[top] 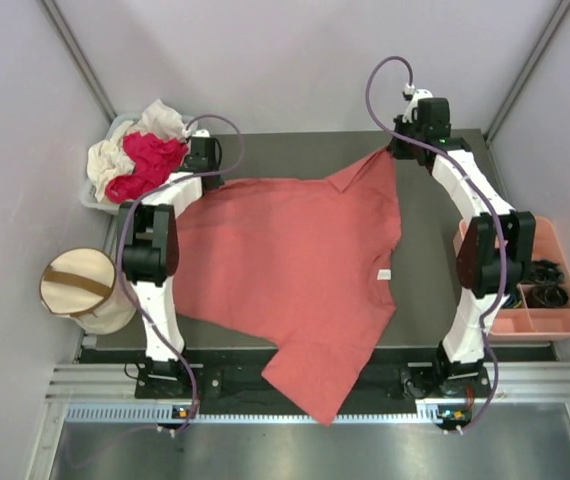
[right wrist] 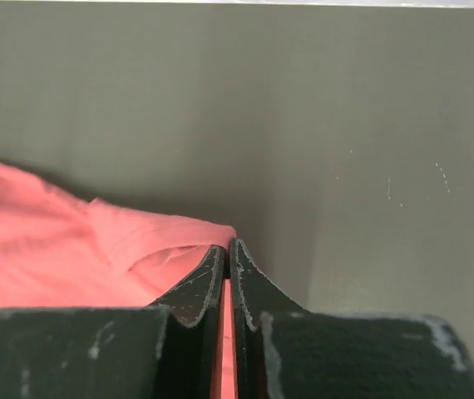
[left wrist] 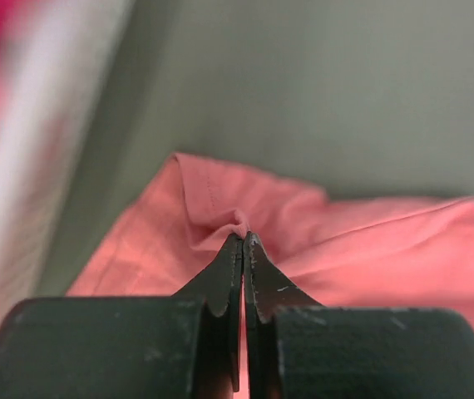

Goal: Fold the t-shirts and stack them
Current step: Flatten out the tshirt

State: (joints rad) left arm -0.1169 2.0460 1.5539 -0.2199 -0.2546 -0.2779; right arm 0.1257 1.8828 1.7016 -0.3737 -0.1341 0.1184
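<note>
Tightly, left gripper [left wrist: 243, 238] and right gripper [right wrist: 228, 245] pinch shirt's [top: 285, 250] far edge.

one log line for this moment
left hand: shut on pink shirt | right hand: shut on pink shirt | fold: not yet done

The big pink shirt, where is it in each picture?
Top external: the pink shirt lies spread over the middle of the table.
Left wrist: it fills the lower half, with a fold pinched in the left gripper.
Right wrist: it sits at the lower left, with its edge pinched in the right gripper.
Shared landmark: the dark grey table shows behind the shirt in every view.
</note>
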